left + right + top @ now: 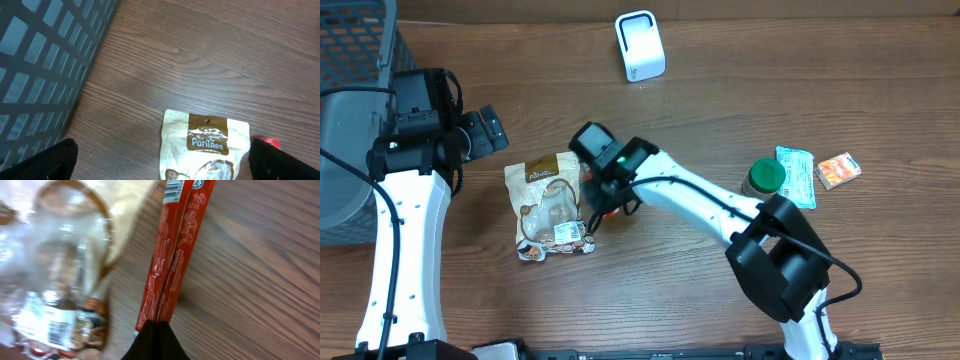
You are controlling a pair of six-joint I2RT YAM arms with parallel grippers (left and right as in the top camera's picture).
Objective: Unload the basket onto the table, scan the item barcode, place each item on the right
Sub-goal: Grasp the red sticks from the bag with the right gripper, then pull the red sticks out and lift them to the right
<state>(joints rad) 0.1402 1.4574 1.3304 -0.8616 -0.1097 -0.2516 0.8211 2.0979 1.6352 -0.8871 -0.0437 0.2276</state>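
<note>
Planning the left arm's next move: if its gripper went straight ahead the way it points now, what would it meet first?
Most likely the snack pouch, lying ahead of the left gripper's open jaws; depth is unclear.

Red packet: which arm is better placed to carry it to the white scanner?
Right. The right gripper is shut on the end of the red packet, beside the snack bag. The left gripper is open, holds nothing, and sits near the basket.
</note>
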